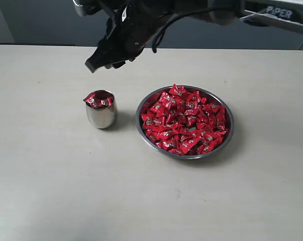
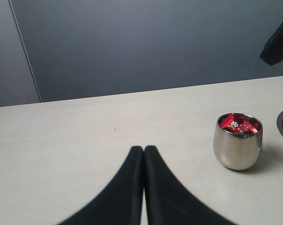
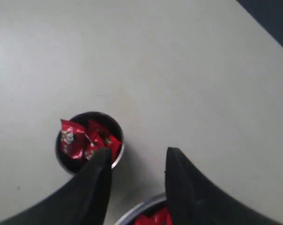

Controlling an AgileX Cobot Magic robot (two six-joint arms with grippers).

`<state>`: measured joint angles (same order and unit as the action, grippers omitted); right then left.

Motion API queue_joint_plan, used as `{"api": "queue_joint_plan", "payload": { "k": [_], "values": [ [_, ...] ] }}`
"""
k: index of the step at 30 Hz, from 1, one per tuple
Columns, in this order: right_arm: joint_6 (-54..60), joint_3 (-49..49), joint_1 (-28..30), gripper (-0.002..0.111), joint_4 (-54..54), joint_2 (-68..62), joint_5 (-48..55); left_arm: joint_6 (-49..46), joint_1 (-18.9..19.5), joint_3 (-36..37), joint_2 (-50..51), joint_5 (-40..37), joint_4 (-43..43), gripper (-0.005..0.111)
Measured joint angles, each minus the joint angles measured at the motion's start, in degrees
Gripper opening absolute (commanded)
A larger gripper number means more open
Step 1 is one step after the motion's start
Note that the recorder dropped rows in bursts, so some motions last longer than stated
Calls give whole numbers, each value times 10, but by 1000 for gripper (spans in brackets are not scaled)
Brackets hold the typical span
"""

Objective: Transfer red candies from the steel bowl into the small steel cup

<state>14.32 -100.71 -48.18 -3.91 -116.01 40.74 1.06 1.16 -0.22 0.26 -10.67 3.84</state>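
Lying open on every side of the two vessels, the pale table [image 1: 51, 191] runs unbroken to the near edge of the exterior view. It runs back to a grey wall [image 2: 155, 42], where its far edge shows as a straight line. The small steel cup [image 1: 101, 114] stands upright left of the steel bowl [image 1: 230, 131], near it but not touching, with a strip of bare tabletop between them. The bowl is heaped with red candies [image 1: 184, 120] nearly to its thin rim. A few more fill the cup, one wrapper poking over its lip.

The right gripper [image 1: 100, 63] hovers above and a little behind the cup, reaching across from the right and well clear of the rim. In the right wrist view its two black fingers [image 3: 97, 187] stand apart with only table and a bit of the bowl in the gap, so it grips nothing. The cup sits just beside one fingertip, and the bowl's edge peeks in between the fingers. The left gripper [image 2: 144, 154] hangs over the table with its fingers pressed together, nothing between them, and the cup well apart from it.

The left gripper does not show in the exterior view. The right arm's upper part is cut by that frame's top, and the bowl is clipped at the left wrist view's edge. The print on the wrappers is too small to read.
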Motion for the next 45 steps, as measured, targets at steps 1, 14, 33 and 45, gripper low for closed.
{"api": "queue_joint_plan", "payload": {
  "k": [1, 14, 33, 45],
  "values": [
    [-29, 20, 0, 38, 39, 21, 3, 0, 0, 0, 0, 0, 0, 0],
    [-118, 297, 129, 38, 112, 165, -103, 0, 0, 0, 0, 0, 0, 0],
    [-53, 402, 198, 38, 59, 126, -163, 0, 0, 0, 0, 0, 0, 0],
    [4, 401, 198, 38, 4, 82, -165, 0, 0, 0, 0, 0, 0, 0]
  ]
}}
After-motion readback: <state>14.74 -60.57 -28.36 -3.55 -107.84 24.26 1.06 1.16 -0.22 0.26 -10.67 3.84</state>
